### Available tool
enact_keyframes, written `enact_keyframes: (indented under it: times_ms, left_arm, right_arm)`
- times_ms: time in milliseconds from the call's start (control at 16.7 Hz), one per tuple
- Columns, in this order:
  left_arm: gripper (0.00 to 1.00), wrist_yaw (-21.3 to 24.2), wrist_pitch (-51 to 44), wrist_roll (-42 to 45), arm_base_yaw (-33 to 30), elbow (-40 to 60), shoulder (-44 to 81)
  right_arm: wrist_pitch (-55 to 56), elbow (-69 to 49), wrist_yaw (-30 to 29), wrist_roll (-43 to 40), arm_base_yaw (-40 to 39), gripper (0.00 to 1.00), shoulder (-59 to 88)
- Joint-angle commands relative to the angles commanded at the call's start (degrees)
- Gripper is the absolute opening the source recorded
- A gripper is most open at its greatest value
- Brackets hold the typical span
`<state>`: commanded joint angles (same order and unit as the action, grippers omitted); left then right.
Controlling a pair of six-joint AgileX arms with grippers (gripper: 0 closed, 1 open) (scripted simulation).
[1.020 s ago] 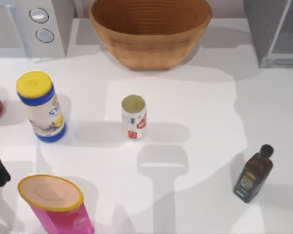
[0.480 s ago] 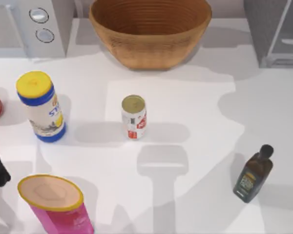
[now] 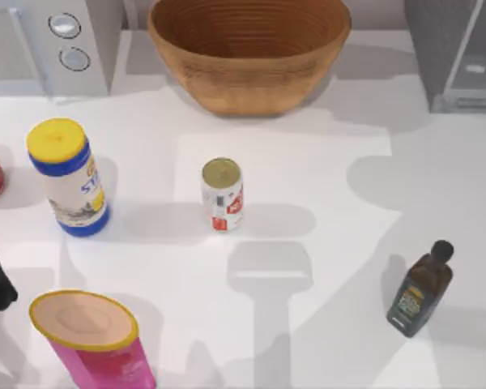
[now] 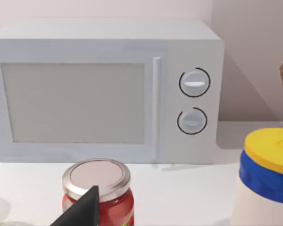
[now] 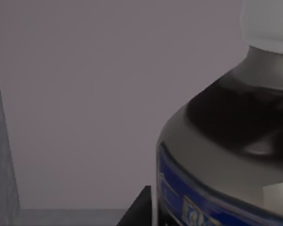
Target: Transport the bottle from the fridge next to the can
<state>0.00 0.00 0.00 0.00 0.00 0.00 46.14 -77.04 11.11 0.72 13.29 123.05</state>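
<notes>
bottle (image 5: 226, 141) cropped by frame, fridge (image 3: 458, 53) cut off

the bottle (image 5: 226, 155) looms very close, its white cap (image 5: 266, 23) above a dark rounded shoulder and a blue label band; behind it a plain grey wall (image 5: 85, 94) of the fridge; a dark finger (image 5: 137, 209) tip pokes in beside the bottle's label

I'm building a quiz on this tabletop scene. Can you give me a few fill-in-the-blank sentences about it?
The can stands upright in front of the woven ____.
The canister left of the can has a ____ lid.
In the right wrist view, the bottle with the white cap carries a ____ label band.

Missing words: basket; yellow; blue
</notes>
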Motion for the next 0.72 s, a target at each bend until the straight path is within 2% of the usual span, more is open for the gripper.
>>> enact_keyframes:
  times_ms: [180, 540, 720]
  left_arm:
    - [1.0, 0.0, 0.0, 0.0, 0.0, 0.0, 0.0]
    - [1.0, 0.0, 0.0, 0.0, 0.0, 0.0, 0.0]
    - [1.0, 0.0, 0.0, 0.0, 0.0, 0.0, 0.0]
  right_arm:
    - [2.1, 5.6, 0.9, 0.1, 0.8, 0.0, -4.4]
    - [8.4, 27.3, 3.8, 0.1, 3.4, 0.0, -17.4]
    - [10.9, 34.0, 4.9, 0.1, 4.5, 0.0, -22.3]
